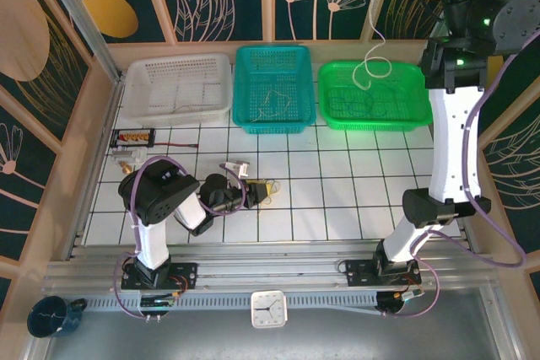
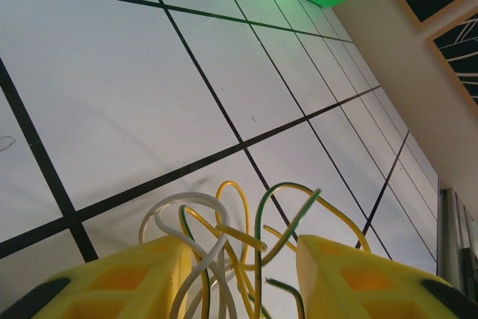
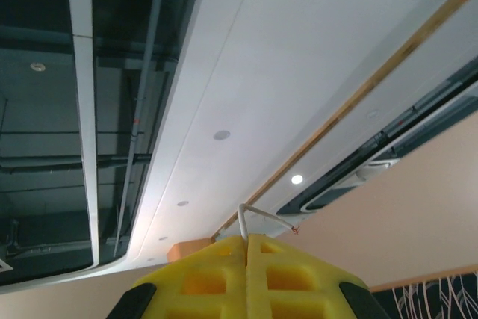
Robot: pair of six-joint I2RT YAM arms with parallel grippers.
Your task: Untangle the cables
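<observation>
From the top camera, the left gripper [image 1: 251, 194] lies low over the tiled table [image 1: 337, 200], its tip at a small knot of cables [image 1: 267, 189] left of centre. At the far right the right arm is raised high. 1 white cable [image 1: 365, 62] dangles from above into the green basket [image 1: 371, 124], where blue wires lie. The teal basket [image 1: 270, 128] to its left holds a few thin ones.

The left wrist camera shows 2 yellow fingers [image 2: 127, 282] spread apart, with white, yellow and green-striped loops standing loose between them and nothing pinched.

The right wrist camera shows the right gripper [image 3: 246, 248] pressed together, pinching the end of the white cable at its tips.

The wires look light, thin and springy, likely to slip from flat pads and drag their neighbours along. A free end or an outer loop, such as the white one on the left of the knot, seems the best hold.
</observation>
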